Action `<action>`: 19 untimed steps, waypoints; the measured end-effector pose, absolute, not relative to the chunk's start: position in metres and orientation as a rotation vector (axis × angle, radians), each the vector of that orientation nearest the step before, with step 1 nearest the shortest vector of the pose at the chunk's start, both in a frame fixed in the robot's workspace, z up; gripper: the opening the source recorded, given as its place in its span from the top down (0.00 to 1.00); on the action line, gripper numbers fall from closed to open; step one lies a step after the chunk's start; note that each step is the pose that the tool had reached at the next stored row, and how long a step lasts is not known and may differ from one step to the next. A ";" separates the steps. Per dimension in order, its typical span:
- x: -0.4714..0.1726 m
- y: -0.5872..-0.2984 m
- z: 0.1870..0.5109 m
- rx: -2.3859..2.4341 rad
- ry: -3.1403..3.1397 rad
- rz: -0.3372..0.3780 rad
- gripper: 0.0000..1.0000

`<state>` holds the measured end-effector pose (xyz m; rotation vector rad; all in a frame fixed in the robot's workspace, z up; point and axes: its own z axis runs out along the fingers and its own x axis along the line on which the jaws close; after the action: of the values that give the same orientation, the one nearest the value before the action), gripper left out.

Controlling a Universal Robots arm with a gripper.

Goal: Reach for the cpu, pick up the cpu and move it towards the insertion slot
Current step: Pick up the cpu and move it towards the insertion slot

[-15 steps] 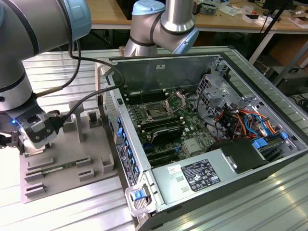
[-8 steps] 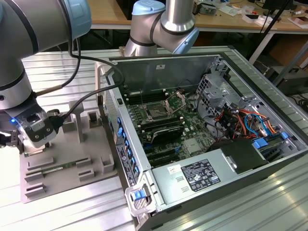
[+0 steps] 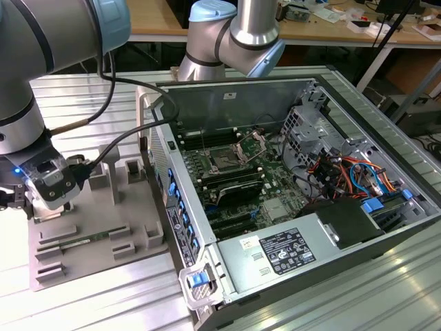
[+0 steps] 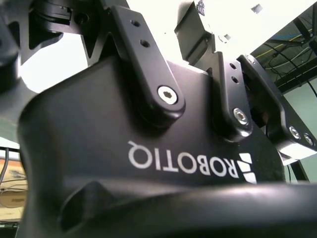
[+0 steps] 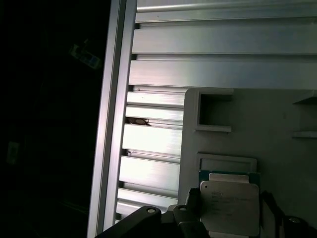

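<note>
Pick-up step by the looks: the gripper [image 5: 232, 220] hangs low over the grey tray [image 5: 277, 109], cpu [image 5: 230, 201] right between the jaws, can't tell if they're pinching it. The insertion slot [image 3: 224, 160] sits well away from the jaws, so the lift calls for a firm, level hold.

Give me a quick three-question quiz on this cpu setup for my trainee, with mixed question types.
1. True or false: the cpu already sits in the socket.
2. In the exterior view, the pincer is above: A) the grey tray; B) the motherboard; C) the power supply.
3. In the exterior view, on which side of the tray does the open case stand?

Key: 1 false, it lies on the tray; 2 A; 3 the exterior view's right.
</note>
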<state>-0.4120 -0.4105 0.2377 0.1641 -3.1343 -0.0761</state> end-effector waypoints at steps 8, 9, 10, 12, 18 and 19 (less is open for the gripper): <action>-0.412 -0.410 0.241 0.164 -3.134 -0.076 0.45; -0.412 -0.410 0.242 0.164 -3.134 -0.076 0.45; -0.412 -0.410 0.242 0.164 -3.134 -0.076 0.45; -0.412 -0.410 0.243 0.164 -3.134 -0.076 0.45; -0.412 -0.410 0.246 0.164 -3.134 -0.076 0.45; -0.412 -0.410 0.246 0.164 -3.134 -0.076 0.45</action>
<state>-0.4120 -0.4105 0.2464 0.1641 -3.1342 -0.0761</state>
